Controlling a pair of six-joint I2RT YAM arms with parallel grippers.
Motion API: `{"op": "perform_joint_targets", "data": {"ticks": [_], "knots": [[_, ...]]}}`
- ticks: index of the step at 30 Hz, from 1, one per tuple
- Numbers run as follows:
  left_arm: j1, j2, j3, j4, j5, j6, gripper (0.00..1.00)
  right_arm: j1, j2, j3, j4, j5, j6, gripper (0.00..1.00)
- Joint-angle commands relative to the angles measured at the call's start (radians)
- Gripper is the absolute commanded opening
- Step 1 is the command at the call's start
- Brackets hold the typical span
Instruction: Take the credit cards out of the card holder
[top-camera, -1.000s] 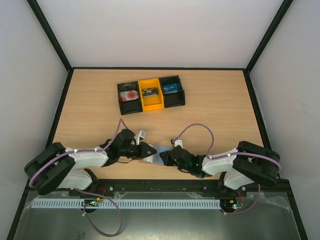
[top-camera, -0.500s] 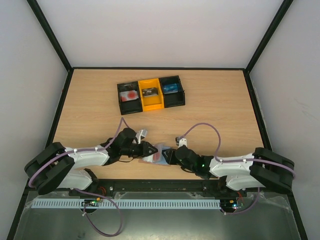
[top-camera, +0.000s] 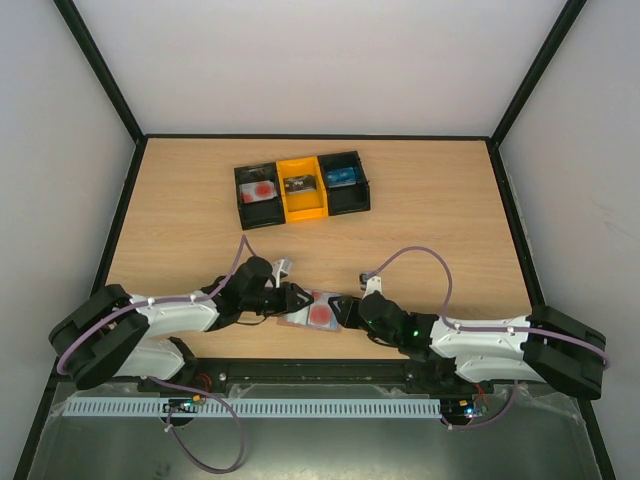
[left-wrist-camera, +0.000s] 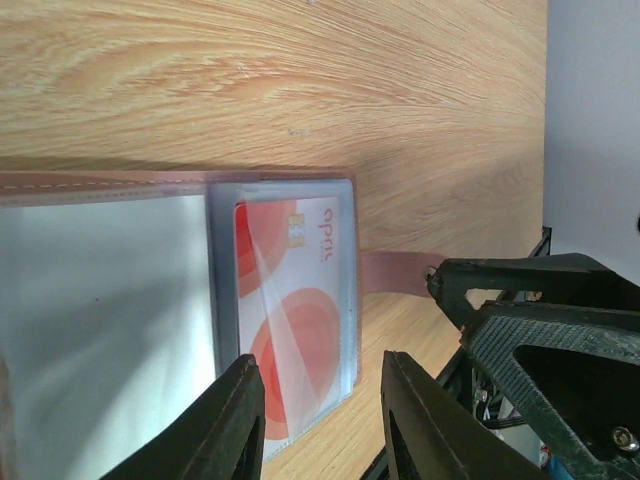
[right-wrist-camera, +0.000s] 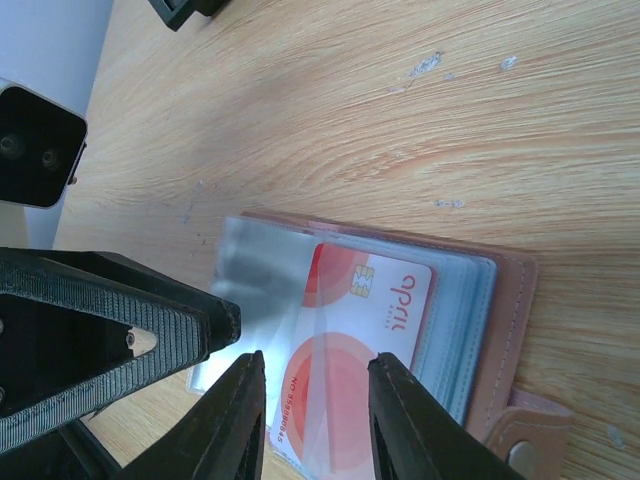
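**Top external view: the card holder lies open between our two grippers**

We see the card holder (top-camera: 312, 312) near the front edge of the table (top-camera: 440, 220). It lies flat and open, with its see-through pockets facing up. We think it lies this way so the card inside is easy to see and reach.

Our left gripper (top-camera: 291, 299) is at the left side of the holder. Our right gripper (top-camera: 346, 311) is at the right side. Both sit low and right next to it. We think they come from both sides so one can hold the holder down while the other pulls a card out.

From the wrist cameras, the two fingers of each gripper are apart. We see nothing pinched between them. The holder just lies on the wood under them.

Now we count:
- One card holder, with one little strap (right-wrist-camera: 520, 440) sticking out at its edge.
- One credit card (right-wrist-camera: 365, 320) that we can see. It is pale with red round marks and sits inside a clear pocket. We cannot see a plain red card.
- Two grippers.
- One tray (top-camera: 304, 213) at the back, well away, with three boxes in a row. Each box has something small in it, but we cannot tell what.
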Motion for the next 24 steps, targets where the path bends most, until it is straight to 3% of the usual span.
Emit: {"op": "perform_joint_targets", "data": {"ticks": [1, 14, 24], "knots": [[-0.002, 0.002, 0.017, -0.018, -0.039, 0.024, 0.35, 0.004, -0.003, -0.005, -0.030, 0.037, 0.009, 0.29], [-0.001, 0.097, -0.001, 0.059, -0.017, 0.020, 0.31, 0.004, 0.207, 0.038, 0.089, -0.047, 0.000, 0.29], [0.000, 0.115, -0.053, 0.140, 0.012, -0.012, 0.24, 0.004, 0.253, 0.046, 0.080, -0.018, -0.017, 0.20]]}}
